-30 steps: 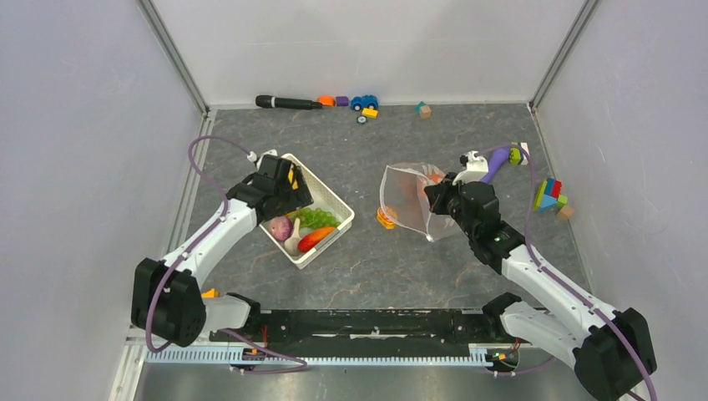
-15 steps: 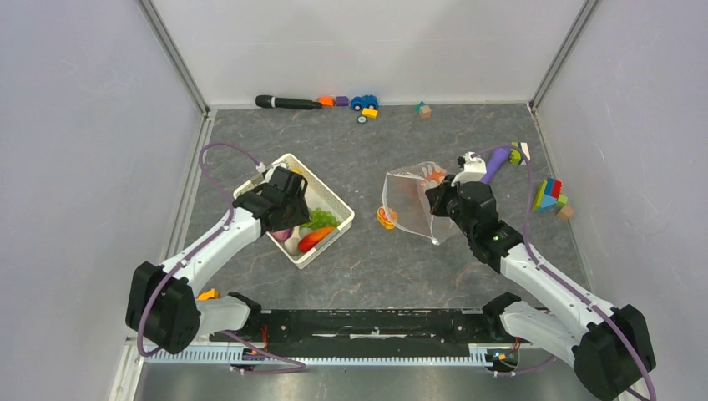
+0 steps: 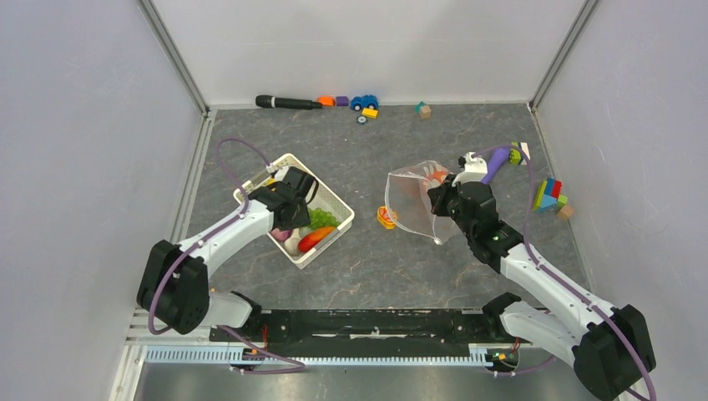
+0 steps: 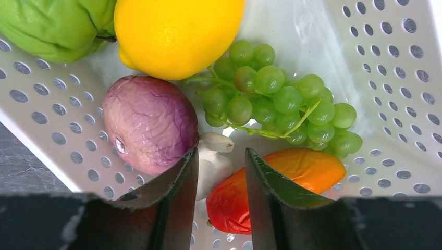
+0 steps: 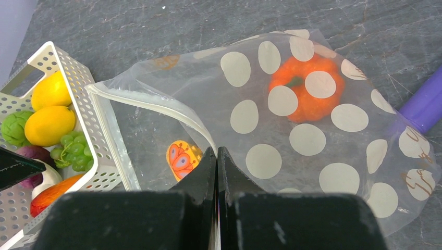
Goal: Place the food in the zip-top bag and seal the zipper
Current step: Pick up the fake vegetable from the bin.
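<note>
Glossy white perforated plastic basket (image 4: 396,78); clear shiny film zip-top bag (image 5: 312,156); matt stone-look table (image 3: 376,267).

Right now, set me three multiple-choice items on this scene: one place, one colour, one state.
1. The pumpkin lies: A inside the bag; B outside it, touching it; C far from it.
2. The onion is: A white; B purple; C yellow.
3. The right fingers are: A wide open; B half open; C shut on the bag's edge.
1 A: it shows through the dotted film. 2 B: purple skin in the left wrist view. 3 C: they meet, pinching the bag's rim.
</note>
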`<state>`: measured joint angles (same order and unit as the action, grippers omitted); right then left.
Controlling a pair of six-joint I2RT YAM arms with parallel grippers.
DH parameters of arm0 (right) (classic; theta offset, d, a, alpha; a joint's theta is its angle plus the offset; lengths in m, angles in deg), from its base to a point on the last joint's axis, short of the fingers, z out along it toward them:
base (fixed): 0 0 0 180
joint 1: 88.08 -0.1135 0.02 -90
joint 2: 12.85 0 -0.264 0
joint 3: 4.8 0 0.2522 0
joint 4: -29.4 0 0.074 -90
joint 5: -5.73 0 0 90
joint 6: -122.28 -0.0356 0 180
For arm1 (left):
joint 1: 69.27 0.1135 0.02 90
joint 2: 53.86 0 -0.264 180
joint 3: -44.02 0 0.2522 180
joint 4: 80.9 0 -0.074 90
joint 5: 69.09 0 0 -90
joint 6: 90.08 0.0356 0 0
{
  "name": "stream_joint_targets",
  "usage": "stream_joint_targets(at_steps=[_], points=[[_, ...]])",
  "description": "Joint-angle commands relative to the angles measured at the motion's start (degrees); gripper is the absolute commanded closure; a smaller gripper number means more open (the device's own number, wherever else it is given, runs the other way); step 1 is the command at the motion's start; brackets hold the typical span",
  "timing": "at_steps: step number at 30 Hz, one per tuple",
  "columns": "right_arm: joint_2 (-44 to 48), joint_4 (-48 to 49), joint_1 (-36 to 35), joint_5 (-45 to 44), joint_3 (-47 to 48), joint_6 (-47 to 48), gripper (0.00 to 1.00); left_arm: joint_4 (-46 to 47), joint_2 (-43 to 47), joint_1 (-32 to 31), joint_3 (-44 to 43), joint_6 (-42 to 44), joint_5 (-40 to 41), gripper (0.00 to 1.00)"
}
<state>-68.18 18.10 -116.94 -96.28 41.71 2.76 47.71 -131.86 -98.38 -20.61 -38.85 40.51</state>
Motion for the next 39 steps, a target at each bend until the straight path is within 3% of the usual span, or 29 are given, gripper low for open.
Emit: stream_joint_targets(at_steps=[1,19,24,39], points=[[0.8,0.4,0.1,-2.5,0.2,1.3,1.0,0.6,-1.1,-0.6,-2.7,-0.6,2.8,0.59],[1.7,-0.1,0.1,-2.8,-0.1,1.4,1.0,0.5,-2.4,-1.4,-2.6,-0.5,4.8,0.74],[2.5,-0.4,0.1,-3.5,-0.3,1.4,1.0,0.4,-1.2,-1.4,-2.4,-0.3,4.9,0.98],[3.7,-0.2,0.1,-2.7,-0.6,1.8,1.0,-0.3,13.4,-1.4,-7.9,1.5,11.4,0.98]])
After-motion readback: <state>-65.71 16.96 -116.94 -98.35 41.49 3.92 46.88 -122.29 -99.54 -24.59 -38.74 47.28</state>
